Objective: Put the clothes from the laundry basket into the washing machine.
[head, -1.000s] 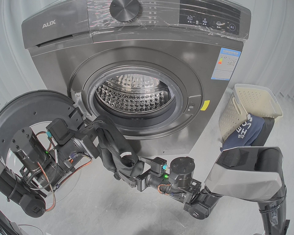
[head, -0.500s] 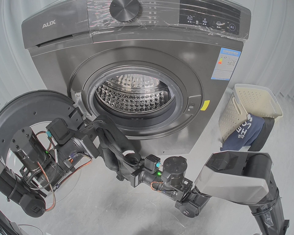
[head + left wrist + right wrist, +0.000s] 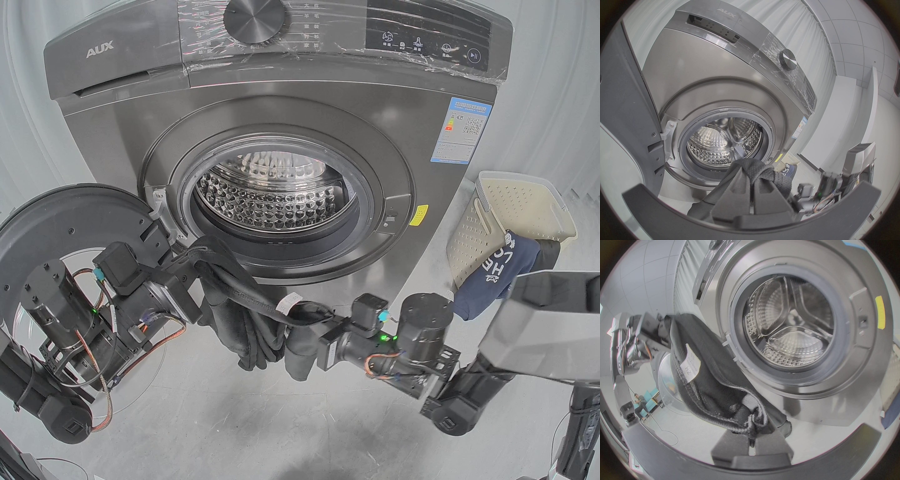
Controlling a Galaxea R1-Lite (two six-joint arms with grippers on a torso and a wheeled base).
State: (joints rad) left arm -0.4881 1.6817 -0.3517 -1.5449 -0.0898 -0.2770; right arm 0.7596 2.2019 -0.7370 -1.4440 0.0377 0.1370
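Note:
A black garment [image 3: 250, 306] hangs stretched between my two grippers, just below the washing machine's open drum [image 3: 275, 194]. My left gripper [image 3: 199, 262] is shut on its one end, by the lower left of the opening. My right gripper [image 3: 317, 315] is shut on the other end, lower and to the right. The left wrist view has the black garment [image 3: 756, 172] bunched over the closed fingers [image 3: 737, 193], with the drum [image 3: 722, 143] beyond. In the right wrist view the garment [image 3: 706, 371] with its white tag drapes from the fingers [image 3: 768, 443].
The machine's door [image 3: 62, 231] stands swung open at the left behind my left arm. A cream laundry basket [image 3: 519, 212] leans against the machine's right side, with a navy garment [image 3: 500, 272] and a dark one spilling out. Grey floor lies below.
My right gripper has moved to the right and a little up with its end of the black garment, pulling the cloth out into a longer span. The left arm has stayed in place.

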